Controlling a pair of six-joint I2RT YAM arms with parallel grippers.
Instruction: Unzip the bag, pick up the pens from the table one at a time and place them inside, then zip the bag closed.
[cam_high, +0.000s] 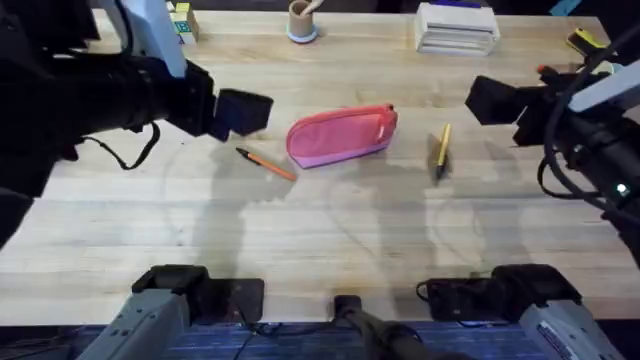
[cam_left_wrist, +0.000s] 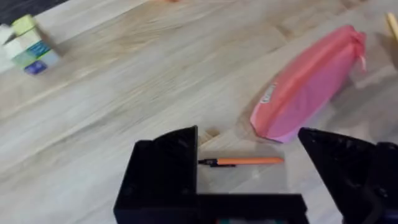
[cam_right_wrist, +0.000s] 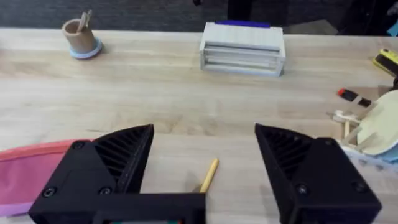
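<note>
Both our end effectors, left and right, gape apart; we judge the bag soft, so pinch its zipper end.

Bag: laid flat near the middle of the table, long axis running left to right.
Pen to the left: set on the table just beside the bag's left end, apart from it.
Pen to the right: set on the table near the bag's right end, apart from it.
Left gripper: held left of the bag, behind the left pen, fingers spread.
Right gripper: held right of the right pen, fingers spread.
Cup: placed at the far edge, behind the bag.
Box: placed at the far edge, right of the cup.
</note>
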